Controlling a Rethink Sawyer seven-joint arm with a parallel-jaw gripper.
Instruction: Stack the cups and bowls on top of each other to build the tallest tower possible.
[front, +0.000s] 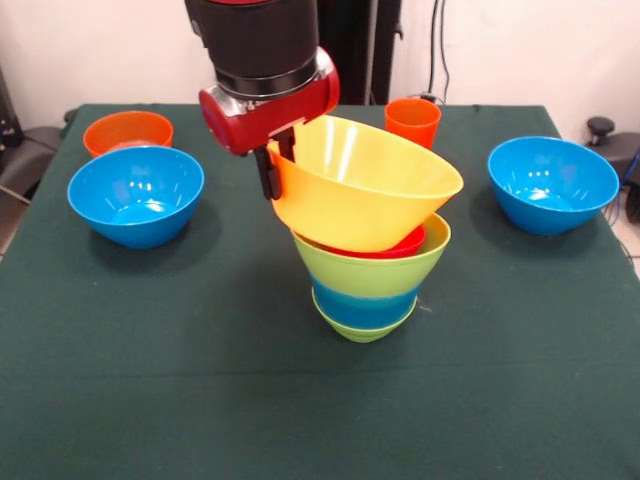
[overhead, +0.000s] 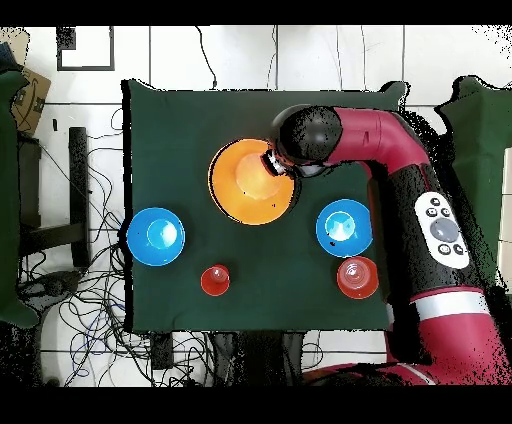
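My gripper (front: 276, 165) is shut on the near-left rim of the largest yellow bowl (front: 370, 190) and holds it tilted on top of the tower. Below it sit a small red-pink bowl (front: 402, 246), a lime green bowl (front: 370, 272), a blue bowl (front: 362, 306) and a small green bowl (front: 362, 329) at the base. In the overhead view the yellow bowl (overhead: 250, 182) hides the tower, and the gripper (overhead: 278, 165) is at its rim. An orange cup (front: 412, 120) stands behind the tower. The yellow-green cup is not in view.
Two loose blue bowls (front: 135, 195) (front: 552, 183) stand at the left and right of the green table (front: 200, 400). An orange bowl (front: 128, 132) sits at the back left. Overhead, the orange cup (overhead: 215, 280) and orange bowl (overhead: 357, 278) lie near the robot's side.
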